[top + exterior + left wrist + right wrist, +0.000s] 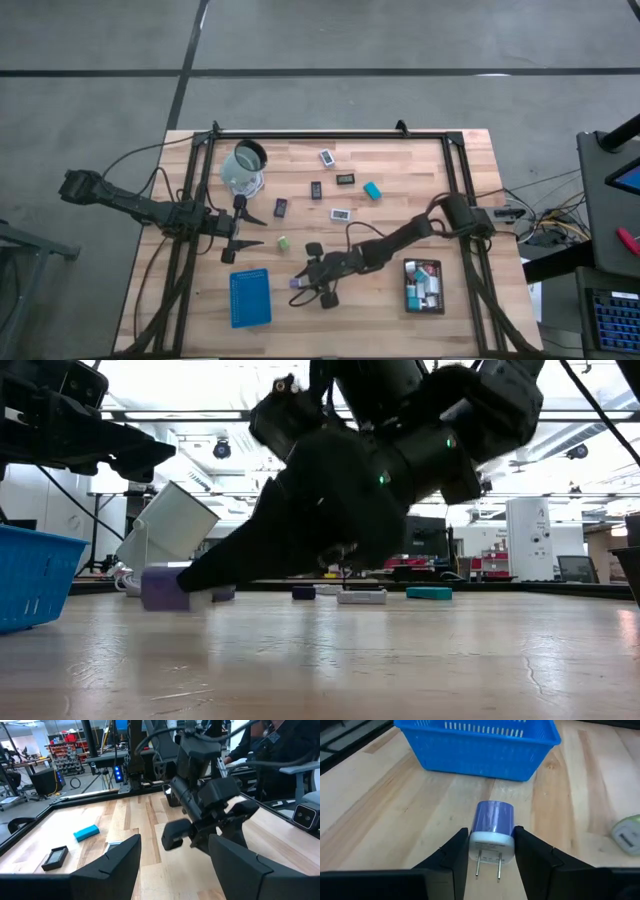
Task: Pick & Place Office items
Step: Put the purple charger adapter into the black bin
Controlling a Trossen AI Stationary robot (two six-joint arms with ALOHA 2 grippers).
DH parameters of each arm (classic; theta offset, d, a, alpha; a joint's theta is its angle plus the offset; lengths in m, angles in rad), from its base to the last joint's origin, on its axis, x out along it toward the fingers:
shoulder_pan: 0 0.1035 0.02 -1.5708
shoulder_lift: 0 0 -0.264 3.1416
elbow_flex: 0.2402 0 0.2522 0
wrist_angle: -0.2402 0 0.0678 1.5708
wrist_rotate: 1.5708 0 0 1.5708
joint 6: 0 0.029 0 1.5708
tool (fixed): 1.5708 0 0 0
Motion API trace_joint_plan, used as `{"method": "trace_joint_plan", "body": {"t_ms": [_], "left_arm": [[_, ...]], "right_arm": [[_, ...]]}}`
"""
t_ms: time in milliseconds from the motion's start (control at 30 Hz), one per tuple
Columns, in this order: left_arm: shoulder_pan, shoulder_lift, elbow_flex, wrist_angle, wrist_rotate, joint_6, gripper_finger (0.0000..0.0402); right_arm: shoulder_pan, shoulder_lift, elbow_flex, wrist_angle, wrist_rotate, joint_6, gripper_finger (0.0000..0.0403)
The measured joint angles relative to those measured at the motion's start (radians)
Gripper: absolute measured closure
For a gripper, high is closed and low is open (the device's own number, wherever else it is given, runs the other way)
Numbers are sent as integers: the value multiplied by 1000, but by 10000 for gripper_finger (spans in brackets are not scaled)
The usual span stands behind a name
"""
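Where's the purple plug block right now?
In the high view the purple plug block sits near the table's front centre, gripped between the right gripper's jaws, just right of the blue tray.

Overhead camera straight down over my bench [400, 200], low camera level across it, my wrist cameras close behind each end effector, all but the left wrist one sharing the blue tray [249, 297].

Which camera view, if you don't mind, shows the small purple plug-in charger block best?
The right wrist view: the small purple plug-in charger block fills the centre, its two prongs visible, clamped between the right gripper fingers. The low view shows one purple side; the high view only a speck; the left wrist view hides it.
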Motion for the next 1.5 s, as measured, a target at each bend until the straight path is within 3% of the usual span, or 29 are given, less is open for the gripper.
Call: {"method": "trace_joint_plan", "body": {"t_ms": [467,767,1333,1500], "left_arm": [[0,0,0,0,0,0,164],[0,0,0,-1,0,0,164],[0,0,0,0,0,0,164],[0,0,0,0,0,0,164]], "right_arm": [[2,-234,-6,-341,91,-28,275],[10,-413,-5,-656,108,153,272],[123,-662,4,-1227,103,732,269],[174,-702,4,-1404,58,999,268]]}}
